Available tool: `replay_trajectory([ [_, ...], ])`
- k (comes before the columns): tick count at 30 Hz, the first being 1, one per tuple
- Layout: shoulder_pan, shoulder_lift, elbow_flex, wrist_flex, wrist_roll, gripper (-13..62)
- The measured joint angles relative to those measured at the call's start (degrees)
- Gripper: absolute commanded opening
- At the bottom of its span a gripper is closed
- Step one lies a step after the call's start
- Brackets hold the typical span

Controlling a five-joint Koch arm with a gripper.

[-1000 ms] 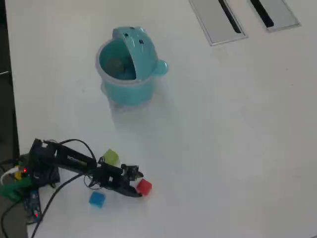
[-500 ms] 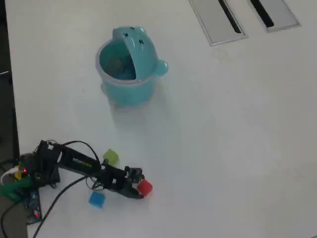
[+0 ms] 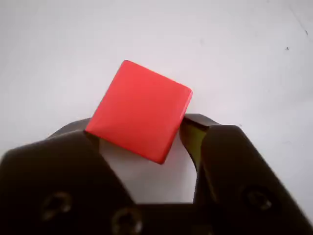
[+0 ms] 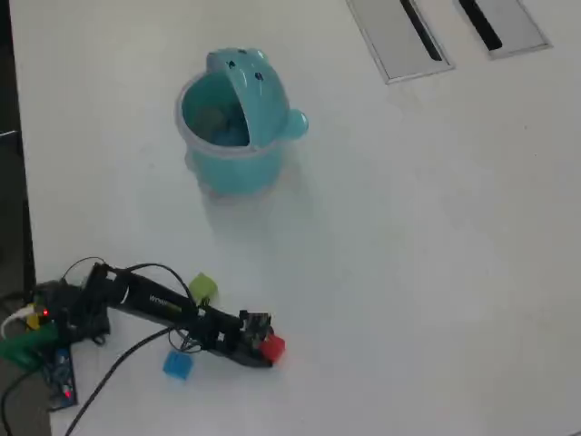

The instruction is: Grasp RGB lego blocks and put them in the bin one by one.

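In the wrist view a red block (image 3: 139,110) sits cornerwise between my black jaws; my gripper (image 3: 138,126) is still closing and not yet shut on it. From overhead, the gripper (image 4: 265,347) is low at the table's near left with the red block (image 4: 274,346) at its tip. A yellow-green block (image 4: 202,287) lies just behind the arm and a blue block (image 4: 178,364) just in front of it, both free on the table. The light teal bin (image 4: 238,173) stands far off at the upper left, its flap raised.
The arm's base (image 4: 50,318) with cables and a red light sits at the table's left edge. Two grey slotted panels (image 4: 398,41) (image 4: 505,27) are set into the table at the top right. Wide white tabletop lies between gripper and bin.
The arm has stretched a little further right and lower, and the jaws are closing round the red block, which has shifted slightly right. The other blocks and the bin are unmoved.
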Motion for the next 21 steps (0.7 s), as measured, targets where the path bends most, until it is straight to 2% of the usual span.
replay_trajectory([
  [1, 0.0, -0.1, -0.1, -0.1, 0.1, 23.3],
  [8, 0.1, -0.2, -1.2, -0.2, 2.5, 14.8],
  [16, -0.3, 0.5, -1.2, -0.3, 5.4, 14.7],
  [21, -3.0, 5.6, -1.1, -0.3, 8.9, 14.7],
])
